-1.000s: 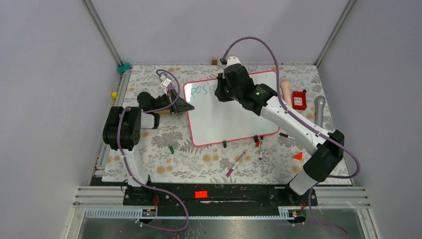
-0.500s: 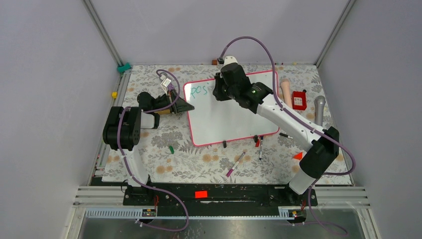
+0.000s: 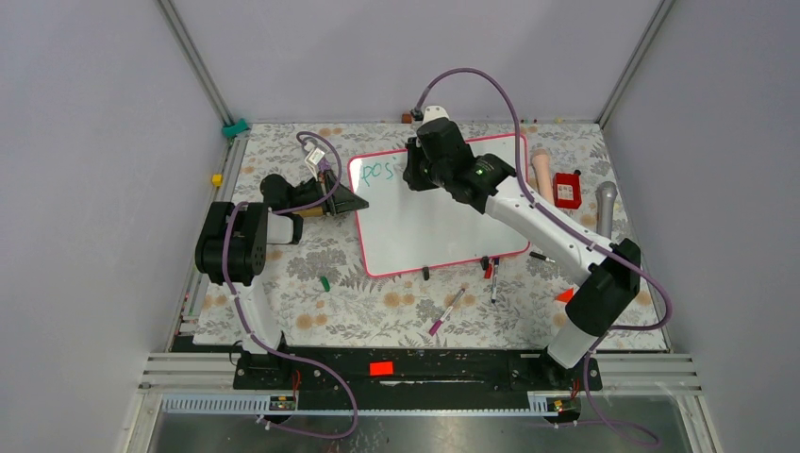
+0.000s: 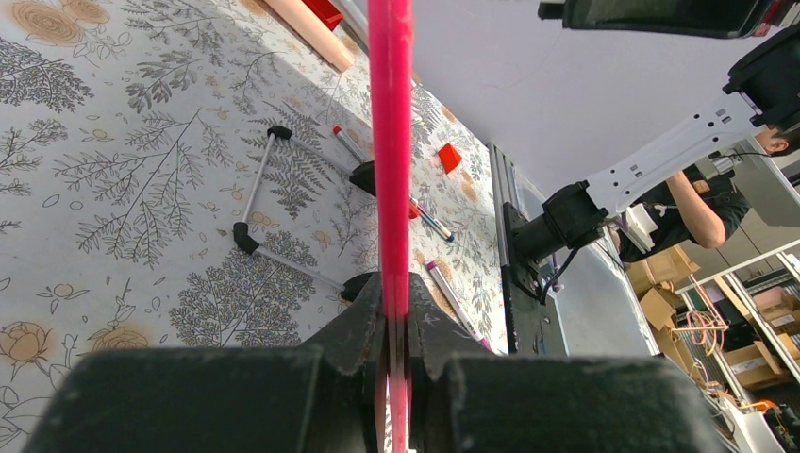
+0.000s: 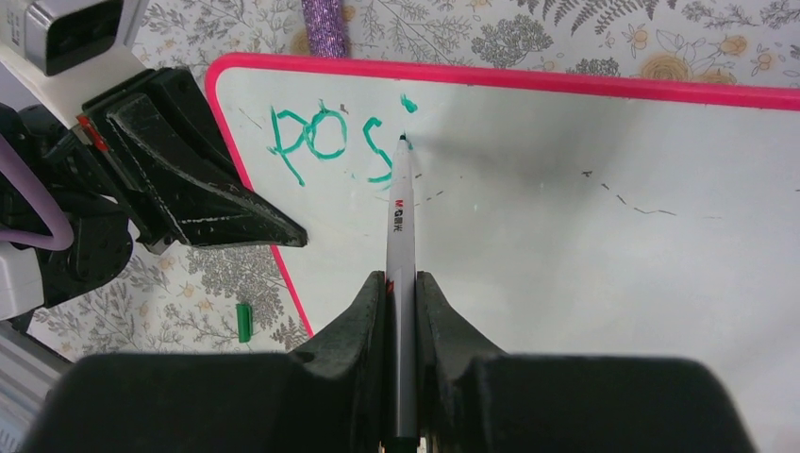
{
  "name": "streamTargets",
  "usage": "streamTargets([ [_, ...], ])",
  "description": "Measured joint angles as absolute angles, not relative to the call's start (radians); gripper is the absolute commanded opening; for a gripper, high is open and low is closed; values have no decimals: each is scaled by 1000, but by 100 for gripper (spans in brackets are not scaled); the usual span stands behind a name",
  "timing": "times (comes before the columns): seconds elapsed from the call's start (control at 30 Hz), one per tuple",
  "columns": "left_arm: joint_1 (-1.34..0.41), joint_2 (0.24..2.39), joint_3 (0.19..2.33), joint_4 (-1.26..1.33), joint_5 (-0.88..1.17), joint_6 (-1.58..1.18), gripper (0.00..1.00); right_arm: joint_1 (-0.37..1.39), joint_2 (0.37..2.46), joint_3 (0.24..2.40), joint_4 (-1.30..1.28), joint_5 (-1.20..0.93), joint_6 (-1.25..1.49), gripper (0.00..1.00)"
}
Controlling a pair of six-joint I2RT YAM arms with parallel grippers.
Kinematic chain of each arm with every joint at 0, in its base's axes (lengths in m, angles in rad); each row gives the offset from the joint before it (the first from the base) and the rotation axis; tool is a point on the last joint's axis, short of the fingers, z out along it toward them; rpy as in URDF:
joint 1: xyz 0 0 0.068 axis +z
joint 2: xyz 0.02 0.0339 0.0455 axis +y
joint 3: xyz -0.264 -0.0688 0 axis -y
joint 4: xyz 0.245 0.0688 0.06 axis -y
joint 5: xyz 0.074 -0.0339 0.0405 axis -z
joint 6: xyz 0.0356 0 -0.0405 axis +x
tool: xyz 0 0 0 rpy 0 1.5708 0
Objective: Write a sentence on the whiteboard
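Note:
The whiteboard (image 3: 443, 217), white with a pink frame, lies tilted on the floral table. Green letters "POS" (image 5: 325, 142) stand in its far left corner, with a small green dot (image 5: 408, 102) to their right. My right gripper (image 5: 403, 283) is shut on a grey-barrelled marker (image 5: 400, 212). The marker's green tip rests on the board just right of the S. From above, that gripper (image 3: 420, 175) hangs just right of the lettering (image 3: 377, 171). My left gripper (image 4: 396, 316) is shut on the board's pink left edge (image 4: 391, 142); from above, the gripper (image 3: 351, 202) reaches in from the left.
Loose markers (image 3: 491, 269) and a pink-capped pen (image 3: 447, 310) lie in front of the board. A green cap (image 3: 325, 282) lies to its left. A peach cylinder (image 3: 542, 173), red box (image 3: 567, 190), grey cylinder (image 3: 606, 209) and red wedge (image 3: 565, 295) sit to the right.
My right arm has shifted slightly left and farther back, carrying the marker closer to the letters. The left arm and the board have not moved.

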State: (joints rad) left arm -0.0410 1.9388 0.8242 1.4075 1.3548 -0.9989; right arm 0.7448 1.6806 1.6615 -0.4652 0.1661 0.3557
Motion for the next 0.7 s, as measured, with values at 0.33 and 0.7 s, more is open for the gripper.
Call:
streamTargets([
  [0.33,-41,1939,824,1402,1353,-999,0,745,1644,1578,-463,140,363,0],
  [0.7,-49,1939,824,1409,1380,-991,45,743,1628,1568,-466,136,373,0],
])
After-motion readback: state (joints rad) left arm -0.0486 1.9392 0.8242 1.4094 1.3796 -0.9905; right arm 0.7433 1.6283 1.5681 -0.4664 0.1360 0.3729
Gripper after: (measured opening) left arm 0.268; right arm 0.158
